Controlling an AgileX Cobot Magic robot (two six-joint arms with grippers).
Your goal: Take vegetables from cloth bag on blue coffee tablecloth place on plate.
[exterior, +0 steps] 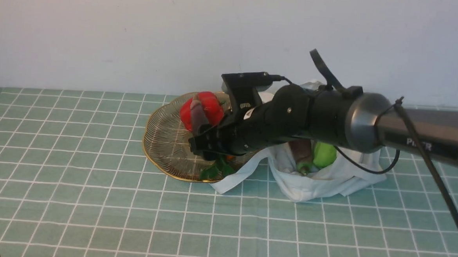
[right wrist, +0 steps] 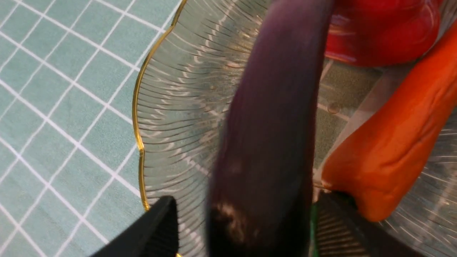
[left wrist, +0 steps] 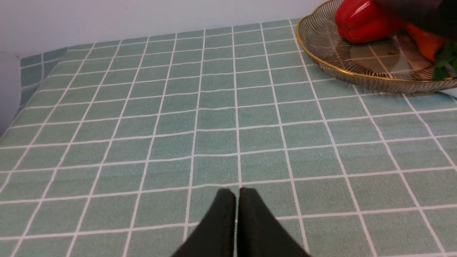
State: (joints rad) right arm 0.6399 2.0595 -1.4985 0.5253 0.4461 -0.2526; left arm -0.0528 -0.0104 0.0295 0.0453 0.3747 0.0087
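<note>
Right gripper [exterior: 204, 143] over the round ribbed glass plate with wavy gold rim [exterior: 161, 140]! Its jaws are spread, one finger clear of the slim dark-purple eggplant [right wrist: 271, 142], so it looks released. It's lying aslant above the plate's middle, beside the glossy red pepper [exterior: 210, 106]. The risk: it rolls over the plate's shallow rim. The left gripper [left wrist: 237, 192] is clenched, well away from the plate.

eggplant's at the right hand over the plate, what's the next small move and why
Probably lift the right hand straight up, clear of the plate. The eggplant is already over the plate, and the hand's fingers look spread, with a gap on one side, so it seems released. A green vegetable waits in the bag.
</note>
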